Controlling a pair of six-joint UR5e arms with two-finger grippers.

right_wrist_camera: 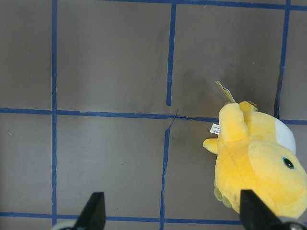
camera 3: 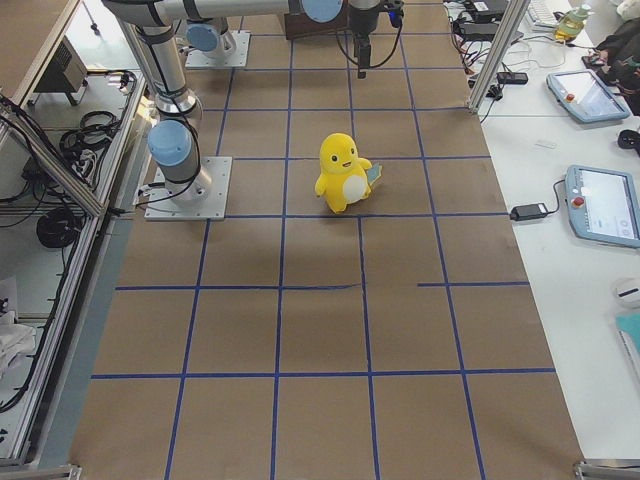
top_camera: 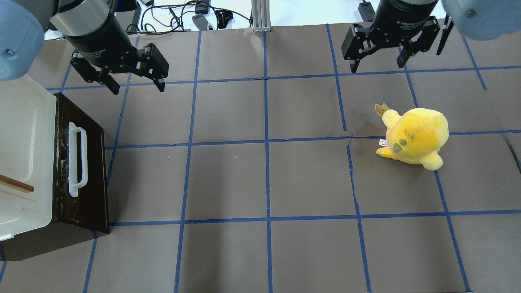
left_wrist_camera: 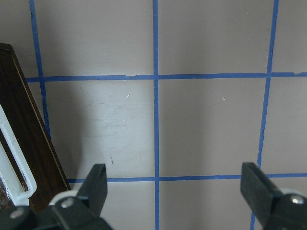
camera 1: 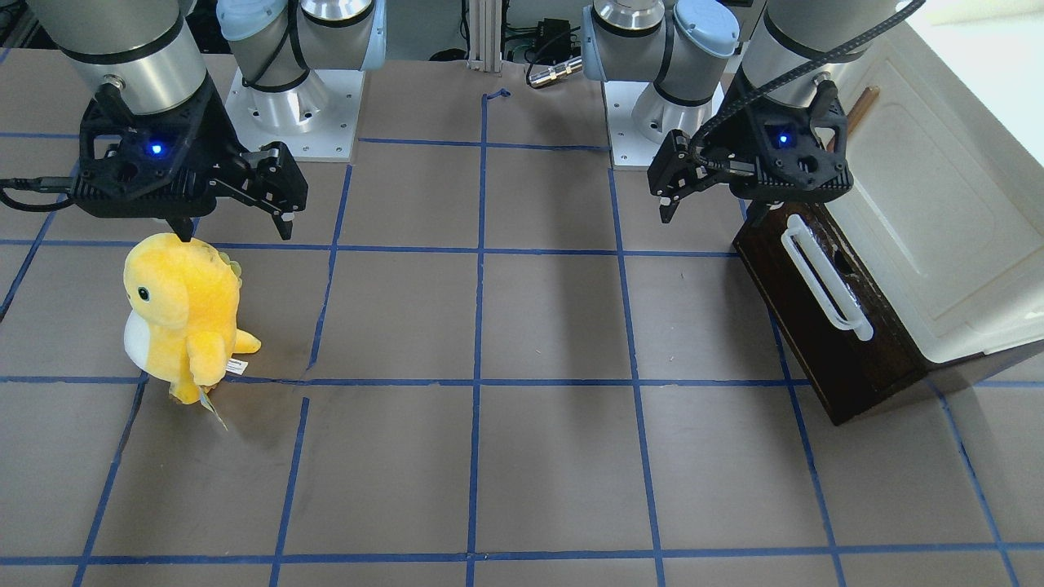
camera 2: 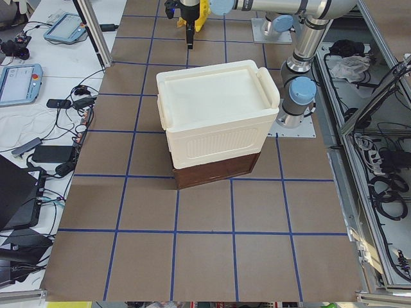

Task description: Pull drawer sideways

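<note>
Drawer (top_camera: 95, 179) location? — Ana

9 o'clock edge of the table (top_camera: 264, 183), overhead clock. It sits under a cream cabinet (top_camera: 24, 134), front turned to 3 so the bar faces table centre, within reach. No pale inside showing, so I'd call it shut. — Raj

Build? — Ana

Dark stained wood, glossy, flat slab front, whitish scuffs round the handle (top_camera: 73, 162). That's a long white bar with rounded ends, smooth, standing off the wood and running 12 to 6. Cabinet looks like moulded plastic, rounded corners. — Raj

Left gripper (top_camera: 137, 89)? — Ana

At 11, just past the drawer's far corner, above the table, touching nothing. Fingers spread wide, empty. The spread lies 9 to 3, across the bar's run, so my read is it's staged to drop over the bar or hook it. Its wrist view catches part of the drawer's front and the bar at 8. — Raj

Risk on the next move? — Ana

It needs to shift toward 7 and come down. A smooth bar may slip. Nothing visibly anchors the unit, so the whole thing might slide instead of opening. Guess only. — Raj

Further out? — Ana

Toy (top_camera: 415, 136) at 3: yellow plush, white belly, soft, upright, well apart from the pull path. Right gripper (top_camera: 377, 67) at 1, fingers also wide, nothing held, out of the way. Table is matte brown paper with a blue tape grid. — Raj
</note>
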